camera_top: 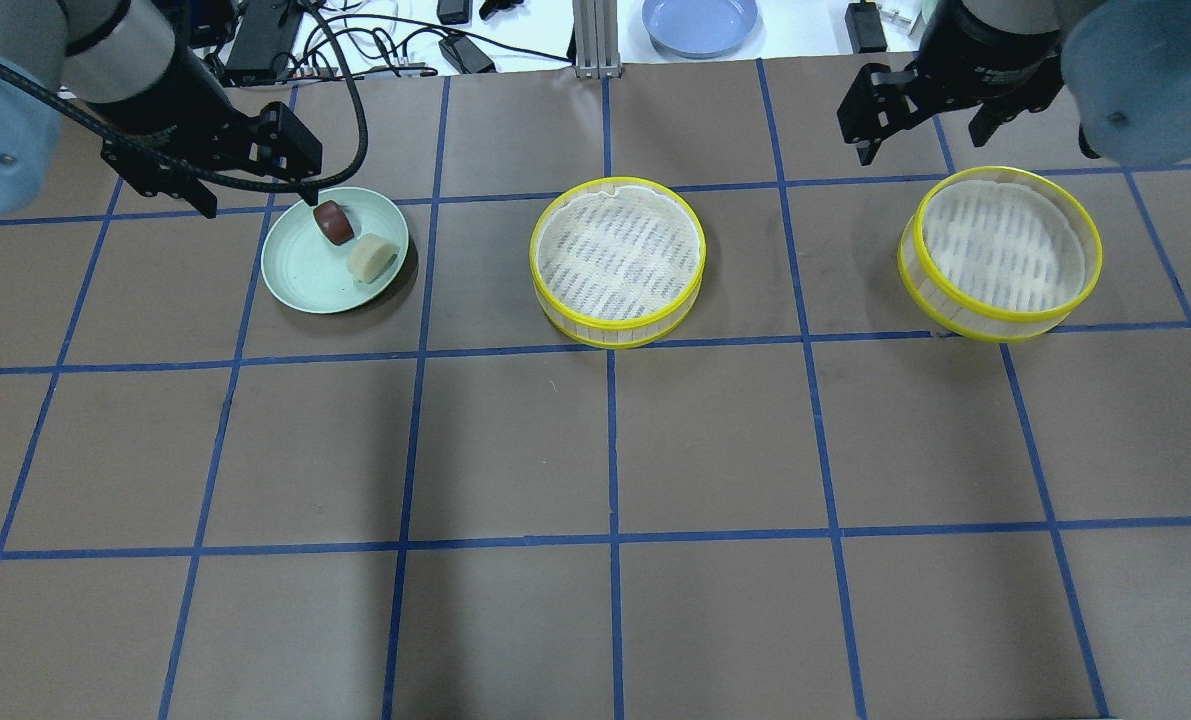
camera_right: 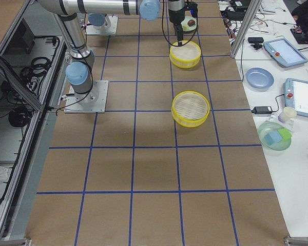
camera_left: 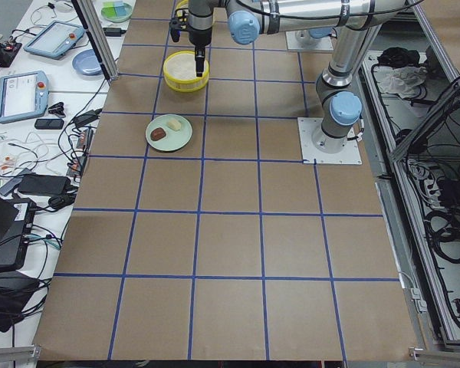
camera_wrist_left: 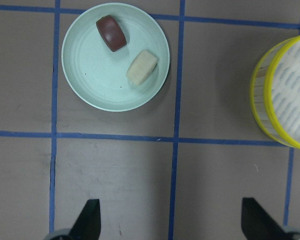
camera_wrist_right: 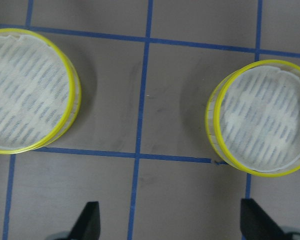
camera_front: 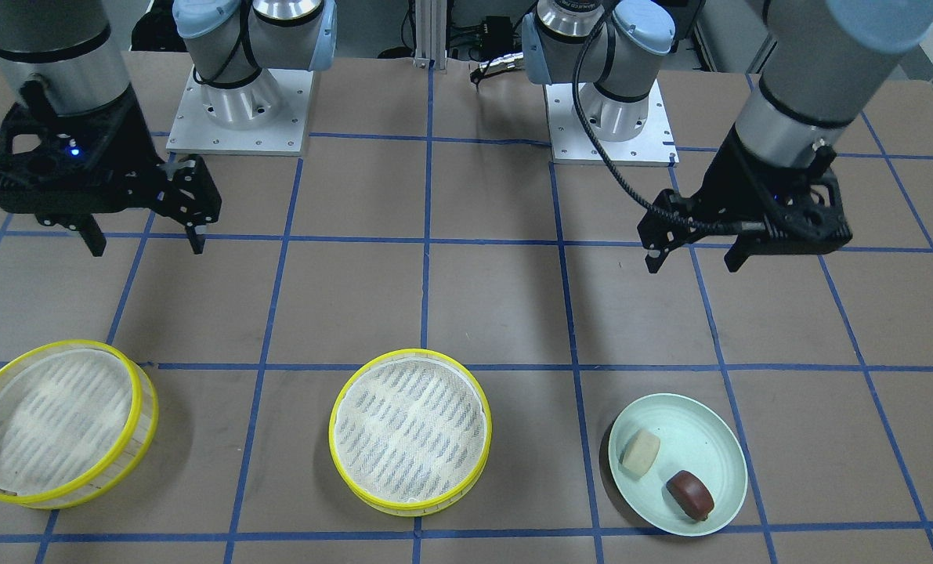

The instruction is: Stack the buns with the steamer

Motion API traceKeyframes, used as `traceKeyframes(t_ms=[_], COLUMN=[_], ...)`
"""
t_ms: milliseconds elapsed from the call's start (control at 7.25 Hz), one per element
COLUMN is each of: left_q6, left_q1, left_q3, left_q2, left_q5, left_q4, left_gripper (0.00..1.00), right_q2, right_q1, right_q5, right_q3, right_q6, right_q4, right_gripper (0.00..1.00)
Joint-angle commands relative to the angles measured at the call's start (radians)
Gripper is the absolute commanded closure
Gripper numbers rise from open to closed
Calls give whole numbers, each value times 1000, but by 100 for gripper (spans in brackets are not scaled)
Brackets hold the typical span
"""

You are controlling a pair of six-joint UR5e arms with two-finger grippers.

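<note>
A pale cream bun (camera_front: 640,453) and a dark reddish-brown bun (camera_front: 689,494) lie on a pale green plate (camera_front: 717,439); both show in the left wrist view, cream (camera_wrist_left: 142,67) and brown (camera_wrist_left: 111,33). Two yellow-rimmed steamer trays with white mesh liners stand apart and empty: one mid-table (camera_top: 617,260), one on my right (camera_top: 1000,250). My left gripper (camera_front: 693,265) is open and empty, raised above the table on the robot's side of the plate. My right gripper (camera_front: 147,247) is open and empty, raised on the robot's side of the right tray.
The brown table carries a blue tape grid. The two arm bases (camera_front: 239,117) (camera_front: 611,117) stand on the robot's side. A blue plate (camera_top: 700,20), cables and tablets lie on the white bench beyond the table's far edge.
</note>
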Motion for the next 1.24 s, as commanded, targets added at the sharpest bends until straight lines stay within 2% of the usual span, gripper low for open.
traceKeyframes(t_ms=[0,138,276,414,690,828,1103], left_q6=[147,164,205,254,264,263,249], left_q1=[41,41,41,40,38,38,38], left_q3=[-72,-74,-74,-75,-75,-75,-74], left_q2=[-124,-190,-248,-305,-379,-408,-450], left_q5=[-1,-10,-13,-13,-13,-19,-67], left_q4=[253,356,416,462,475,505,510], left_gripper=[0,0,0,1,8,8,9], right_q2=[85,147,219,297,420,475,518], right_q1=[-183,-252,-295,-337,-395,-441,-446], right_q5=[34,43,55,84,95,97,82], right_q3=[-7,-7,-7,-7,-7,-7,-7], right_q6=[-195,-254,-323,-347,-431,-454,-454], right_q4=[-31,-101,-186,-250,-352,-426,-447], right_gripper=[0,1,10,11,11,11,15])
